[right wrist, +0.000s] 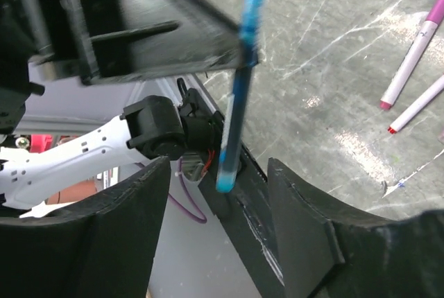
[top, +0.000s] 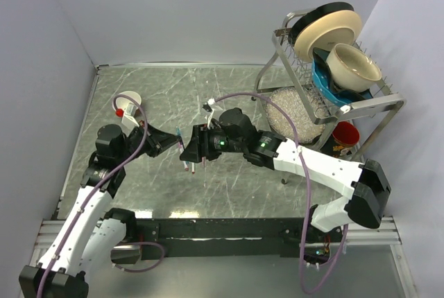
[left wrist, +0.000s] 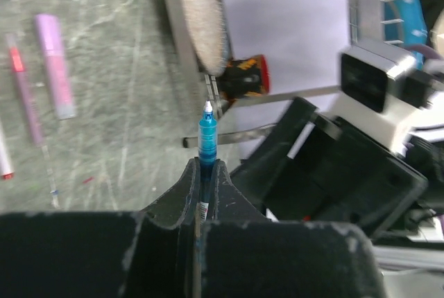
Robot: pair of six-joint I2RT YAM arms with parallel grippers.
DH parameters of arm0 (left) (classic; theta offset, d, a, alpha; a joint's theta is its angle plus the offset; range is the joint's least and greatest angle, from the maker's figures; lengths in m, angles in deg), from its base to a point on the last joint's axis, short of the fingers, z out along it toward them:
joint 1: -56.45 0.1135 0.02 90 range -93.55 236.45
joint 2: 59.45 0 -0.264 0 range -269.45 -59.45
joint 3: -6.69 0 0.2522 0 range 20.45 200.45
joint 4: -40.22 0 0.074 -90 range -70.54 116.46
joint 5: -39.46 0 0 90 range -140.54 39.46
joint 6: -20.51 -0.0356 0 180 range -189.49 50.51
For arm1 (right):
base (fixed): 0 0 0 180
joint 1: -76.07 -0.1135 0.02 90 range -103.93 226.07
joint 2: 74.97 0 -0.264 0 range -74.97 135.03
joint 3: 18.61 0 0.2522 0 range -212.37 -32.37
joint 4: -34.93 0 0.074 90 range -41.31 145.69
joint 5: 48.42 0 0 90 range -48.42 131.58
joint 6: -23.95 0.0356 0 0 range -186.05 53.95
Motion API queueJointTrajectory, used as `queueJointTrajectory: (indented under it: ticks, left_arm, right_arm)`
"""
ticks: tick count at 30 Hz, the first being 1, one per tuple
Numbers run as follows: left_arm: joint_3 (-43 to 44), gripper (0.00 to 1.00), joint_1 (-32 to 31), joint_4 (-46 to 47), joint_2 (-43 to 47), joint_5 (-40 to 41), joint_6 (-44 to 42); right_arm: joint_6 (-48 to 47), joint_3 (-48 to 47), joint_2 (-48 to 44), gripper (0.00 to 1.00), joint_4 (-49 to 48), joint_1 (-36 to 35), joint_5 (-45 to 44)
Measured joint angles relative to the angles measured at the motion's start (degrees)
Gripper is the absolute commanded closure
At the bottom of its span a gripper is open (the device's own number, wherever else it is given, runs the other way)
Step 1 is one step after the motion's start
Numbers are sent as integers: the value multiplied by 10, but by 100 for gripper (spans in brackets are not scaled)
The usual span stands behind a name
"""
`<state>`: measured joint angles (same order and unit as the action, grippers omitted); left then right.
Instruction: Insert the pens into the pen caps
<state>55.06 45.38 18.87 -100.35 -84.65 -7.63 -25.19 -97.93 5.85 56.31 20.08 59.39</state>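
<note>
My left gripper is shut on a blue pen, which points its white tip up past the fingertips. In the top view the left gripper and right gripper meet tip to tip above the middle of the table. My right gripper is open, and the blue pen hangs between its fingers without touching them. Loose pens lie on the table below: a pink one, a thin red-ended one, and two white ones. I cannot pick out any loose pen cap.
A metal dish rack with plates and bowls stands at the back right, with a round speckled grey thing and a red container under it. A white cup sits at the back left. Walls close in the left and back.
</note>
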Motion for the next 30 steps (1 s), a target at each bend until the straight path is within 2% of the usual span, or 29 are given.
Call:
queueJointTrajectory:
  ticks: [11,14,15,17,18,19,20,22,23,26,30]
  left_arm:
    - [0,99,-11,34,17,-19,26]
    - [0,99,-12,39,24,-21,29]
    - [0,99,-12,40,25,-21,30]
    - [0,99,-12,47,25,-23,33]
    - [0,98,-12,51,24,-24,34]
    - [0,93,-12,55,24,-24,35]
    - [0,68,-12,57,24,-24,35]
    - [2,44,-11,56,24,-23,39]
    - [4,28,-12,52,24,-23,35]
    - [20,16,-14,22,24,-16,33]
    - [59,16,-14,-29,24,27,38]
  right_arm:
    - [14,0,9,60,-24,0,6]
    - [22,0,14,70,-29,0,12]
    - [24,0,15,83,-34,0,15]
    - [29,0,15,100,-43,0,21]
    - [33,0,15,100,-45,0,22]
    - [36,0,15,100,-47,0,24]
    - [41,0,15,100,-51,0,24]
    - [45,3,15,100,-59,0,25]
    - [46,4,15,100,-61,0,23]
    - [48,5,14,100,-64,0,13]
    - [47,13,-4,100,-50,0,-18]
